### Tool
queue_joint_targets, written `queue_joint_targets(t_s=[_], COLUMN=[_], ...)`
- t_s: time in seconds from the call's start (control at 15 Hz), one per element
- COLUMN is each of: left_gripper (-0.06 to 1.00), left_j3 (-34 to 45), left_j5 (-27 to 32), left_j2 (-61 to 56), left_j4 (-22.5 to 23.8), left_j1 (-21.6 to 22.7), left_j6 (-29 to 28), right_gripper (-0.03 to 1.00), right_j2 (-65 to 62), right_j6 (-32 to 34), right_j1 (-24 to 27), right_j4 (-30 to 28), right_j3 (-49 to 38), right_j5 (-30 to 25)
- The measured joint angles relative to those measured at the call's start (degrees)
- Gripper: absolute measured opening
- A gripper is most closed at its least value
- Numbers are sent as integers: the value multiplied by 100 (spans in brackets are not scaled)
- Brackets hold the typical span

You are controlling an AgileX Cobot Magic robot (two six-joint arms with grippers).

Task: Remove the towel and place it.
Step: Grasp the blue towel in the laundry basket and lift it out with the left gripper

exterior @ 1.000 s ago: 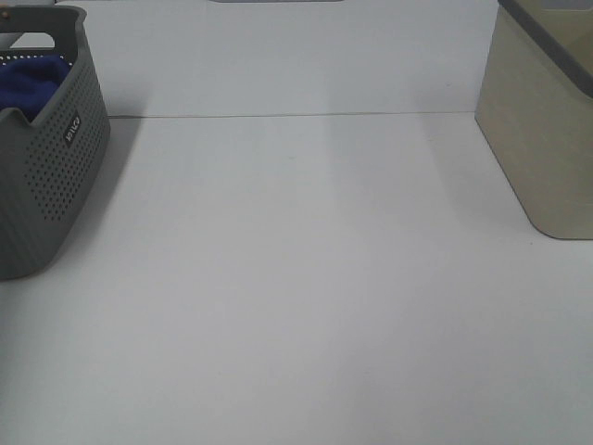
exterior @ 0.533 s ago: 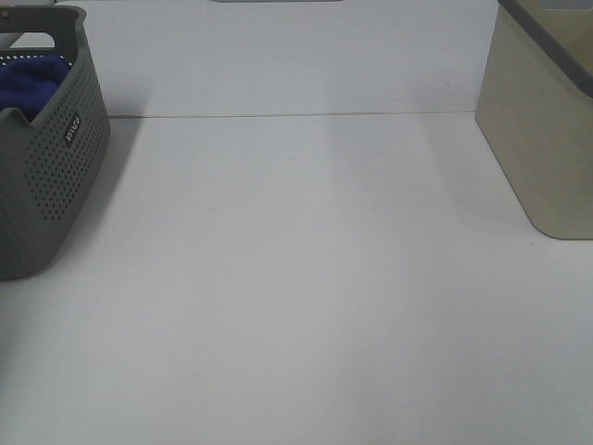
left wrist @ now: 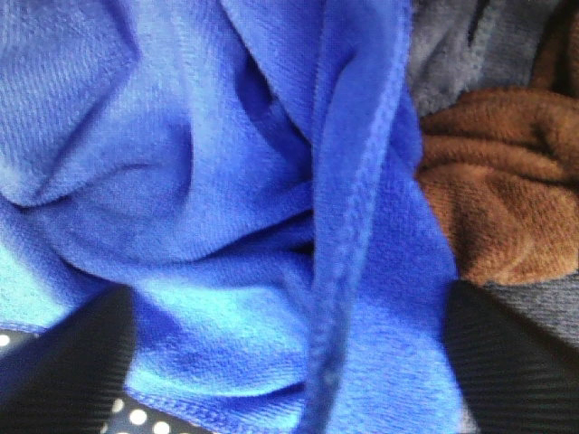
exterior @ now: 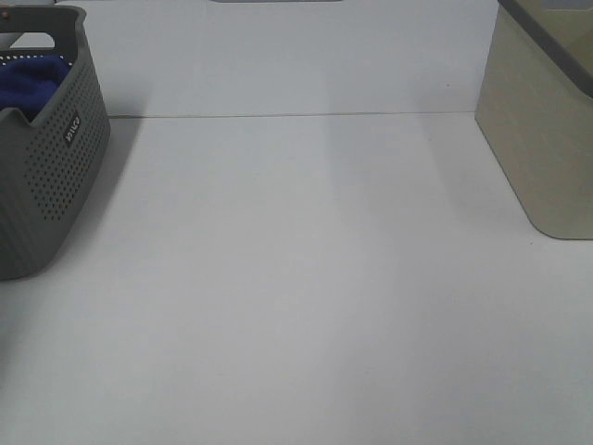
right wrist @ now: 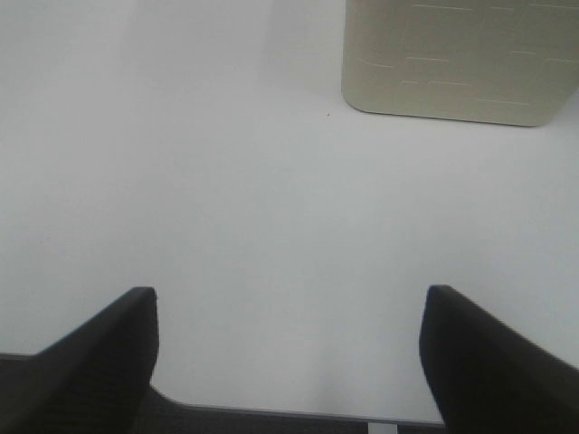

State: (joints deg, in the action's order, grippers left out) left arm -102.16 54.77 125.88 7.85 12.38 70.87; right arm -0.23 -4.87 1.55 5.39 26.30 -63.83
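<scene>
The royal-blue plush towel [exterior: 32, 79] lies crumpled inside a grey perforated basket [exterior: 51, 176] at the far left of the exterior view. In the left wrist view the towel [left wrist: 208, 181] fills most of the picture, and a stitched hem runs down its middle. My left gripper [left wrist: 285, 307] is open, low over the towel, with one finger on each side of the hem fold. My right gripper [right wrist: 289, 297] is open and empty above the bare white table [right wrist: 271, 181]. Neither arm shows in the exterior view.
A brown cloth [left wrist: 502, 181] and a grey cloth [left wrist: 470, 45] lie beside the towel in the basket. A beige bin [exterior: 547, 120] stands at the far right; it also shows in the right wrist view [right wrist: 457, 59]. The white table [exterior: 296, 278] spans between them.
The basket and the towel in it look unchanged in place. Nothing has visibly moved.
</scene>
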Motion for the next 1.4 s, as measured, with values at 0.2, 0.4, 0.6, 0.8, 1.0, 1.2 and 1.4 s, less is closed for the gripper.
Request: queue_joint_targets(t_s=[0.2, 0.4, 0.6, 0.8, 1.0, 1.2, 1.4], left_gripper=[43, 27, 22, 0, 0, 0, 0], left_j3=[0, 0, 0, -80, -447, -739, -888], left_j5=[338, 378, 378, 390, 441, 470, 487], left_j2=[0, 0, 0, -52, -487, -1220, -1788], left_j4=[0, 0, 17, 367, 567, 550, 550], left_j1=[0, 0, 0, -29, -201, -573, -877], left_j6=[-11, -29, -34, -34, -40, -57, -103], right_gripper=[77, 77, 77, 77, 77, 77, 77], right_j2=[0, 0, 0, 0, 0, 0, 0], right_j6=[0, 0, 0, 0, 0, 0, 0], right_j1=[0, 0, 0, 0, 0, 0, 0], right_j4=[0, 0, 0, 0, 0, 0, 0], right_j3=[0, 0, 0, 0, 0, 0, 0], right_j5=[0, 0, 0, 0, 0, 0, 0])
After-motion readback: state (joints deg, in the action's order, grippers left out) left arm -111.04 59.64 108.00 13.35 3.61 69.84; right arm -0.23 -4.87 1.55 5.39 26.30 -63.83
